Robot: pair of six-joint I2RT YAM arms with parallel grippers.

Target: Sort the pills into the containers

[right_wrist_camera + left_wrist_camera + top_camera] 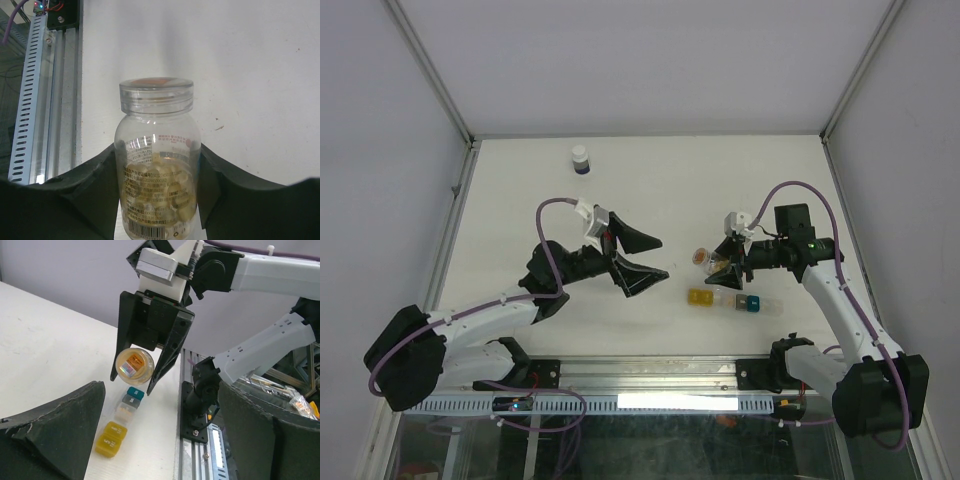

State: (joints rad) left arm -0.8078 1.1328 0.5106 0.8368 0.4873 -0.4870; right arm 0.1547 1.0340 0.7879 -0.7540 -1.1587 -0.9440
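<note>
Nearby, lidded vial (134, 366) above containers (121, 423), bottle (580, 160) apart

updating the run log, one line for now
left gripper open, empty | right gripper shut on vial, lid on | containers on table

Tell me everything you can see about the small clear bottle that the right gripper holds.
The clear bottle looks like plastic, with a clear screw cap, closed. Printed text and a barcode cover its wall; pale yellow pills fill its lower part. The right gripper clamps its body from both sides, above the table, cap towards the left gripper.
</note>
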